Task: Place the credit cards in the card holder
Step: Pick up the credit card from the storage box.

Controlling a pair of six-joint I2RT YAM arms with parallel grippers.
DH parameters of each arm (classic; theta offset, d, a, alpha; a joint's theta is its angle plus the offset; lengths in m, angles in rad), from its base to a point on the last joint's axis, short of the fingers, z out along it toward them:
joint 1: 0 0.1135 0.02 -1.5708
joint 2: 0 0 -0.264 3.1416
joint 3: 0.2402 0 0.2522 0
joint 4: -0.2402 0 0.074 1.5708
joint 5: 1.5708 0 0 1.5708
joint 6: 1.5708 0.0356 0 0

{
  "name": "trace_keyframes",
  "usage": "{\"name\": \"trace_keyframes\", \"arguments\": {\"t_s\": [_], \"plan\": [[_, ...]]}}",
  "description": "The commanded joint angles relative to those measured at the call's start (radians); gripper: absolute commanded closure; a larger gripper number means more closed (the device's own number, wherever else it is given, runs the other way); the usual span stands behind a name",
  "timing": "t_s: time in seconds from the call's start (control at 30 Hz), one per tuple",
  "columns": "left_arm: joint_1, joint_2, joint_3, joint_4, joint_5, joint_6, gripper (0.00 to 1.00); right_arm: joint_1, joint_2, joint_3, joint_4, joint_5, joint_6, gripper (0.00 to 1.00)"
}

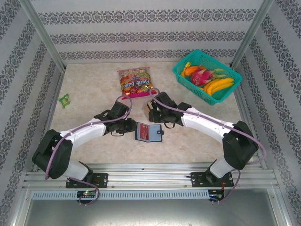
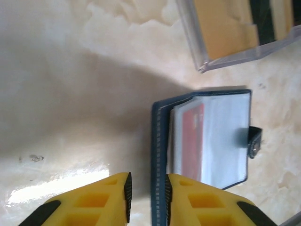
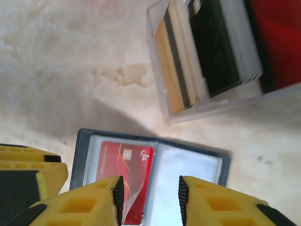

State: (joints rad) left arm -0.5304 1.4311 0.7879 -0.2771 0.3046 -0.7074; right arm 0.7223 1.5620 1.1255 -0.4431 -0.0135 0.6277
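Red plastic, one credit card (image 3: pixel 117 165) sits in the open card holder (image 3: pixel 193 172) under the right claw (image 3: pixel 151 200), which is slightly parted and empty. The left claw (image 2: pixel 147 193), narrowly parted, straddles the holder's edge. Next, probably: fetch another card from the clear box (image 3: pixel 221 106) ahead.

A robot test cell in a lab is indicated, dressed to look domestic. A marble-patterned tabletop (image 1: pixel 94 141) is walled on three sides by panels (image 1: pixel 141 28) papered in striped damask, and these are framed by bare aluminium posts (image 1: pixel 44 33). Two white arms with exposed cables are bolted to a slotted aluminium rail (image 1: pixel 150 179). Staged props are set out: a snack bag (image 1: pixel 135 82) beyond the left gripper (image 2: pixel 146 190), and a teal basket (image 1: pixel 181 73) of fruit far beyond the right gripper (image 3: pixel 150 195)
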Motion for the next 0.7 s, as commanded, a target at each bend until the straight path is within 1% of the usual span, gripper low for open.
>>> {"name": "trace_keyframes", "arguments": {"t_s": [0.0, 0.13, 0.23, 0.3, 0.4, 0.47, 0.67], "plan": [[-0.011, -0.020, 0.044, -0.029, -0.013, -0.003, 0.69, -0.037, 0.007, 0.050, -0.089, 0.056, -0.092, 0.61], [-0.011, -0.017, 0.075, -0.033, -0.011, -0.006, 0.61, -0.071, 0.042, 0.098, -0.120, 0.071, -0.138, 0.60], [-0.011, -0.006, 0.107, -0.034, -0.031, -0.018, 0.57, -0.097, 0.085, 0.153, -0.157, 0.090, -0.181, 0.59], [-0.009, 0.017, 0.146, -0.042, -0.047, -0.035, 0.53, -0.115, 0.121, 0.195, -0.174, 0.093, -0.221, 0.60], [0.004, 0.072, 0.201, -0.037, -0.053, -0.070, 0.49, -0.129, 0.173, 0.257, -0.200, 0.073, -0.270, 0.61], [0.020, 0.118, 0.234, -0.023, -0.045, -0.099, 0.45, -0.127, 0.208, 0.289, -0.205, 0.048, -0.298, 0.62], [0.069, 0.267, 0.323, 0.051, 0.026, -0.178, 0.41, -0.120, 0.312, 0.387, -0.236, 0.094, -0.330, 0.64]]}}
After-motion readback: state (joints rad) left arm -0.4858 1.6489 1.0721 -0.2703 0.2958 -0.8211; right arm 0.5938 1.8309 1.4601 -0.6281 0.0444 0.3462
